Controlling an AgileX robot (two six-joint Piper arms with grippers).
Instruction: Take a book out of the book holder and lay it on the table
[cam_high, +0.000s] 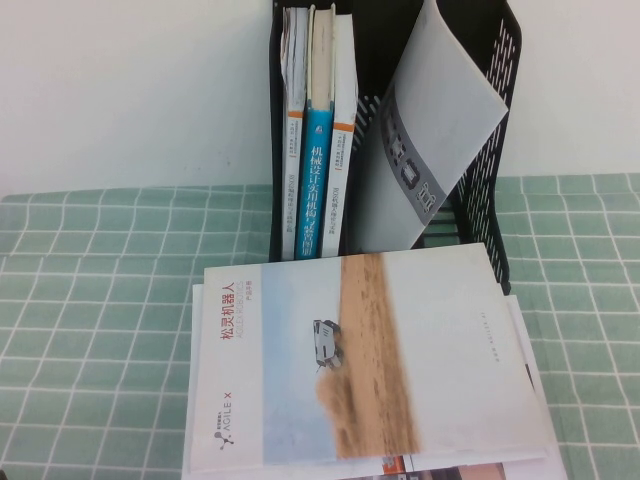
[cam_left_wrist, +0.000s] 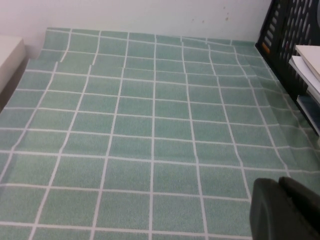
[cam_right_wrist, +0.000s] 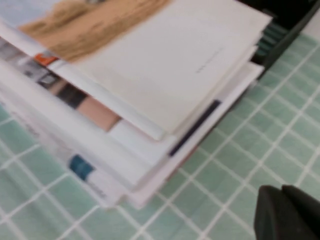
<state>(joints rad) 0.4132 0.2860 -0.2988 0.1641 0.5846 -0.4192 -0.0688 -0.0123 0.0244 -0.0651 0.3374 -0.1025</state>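
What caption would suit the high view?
Pale blue-and-sand booklet lies atop a paper stack before the tall black perforated rack.

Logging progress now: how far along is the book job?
Done: the book lies flat on a stack of booklets on the table, out of the book holder. In hand: nothing; the right gripper is shut beside the stack, the left gripper over bare cloth. Left: apparently nothing.

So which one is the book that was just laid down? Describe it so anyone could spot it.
Start at the black book holder at the back of the green-grid table. Directly in front of it lies a stack of booklets; the book is the top one. Unlike those beneath, its pale cover has a sandy brown band, a small vehicle and a red title.
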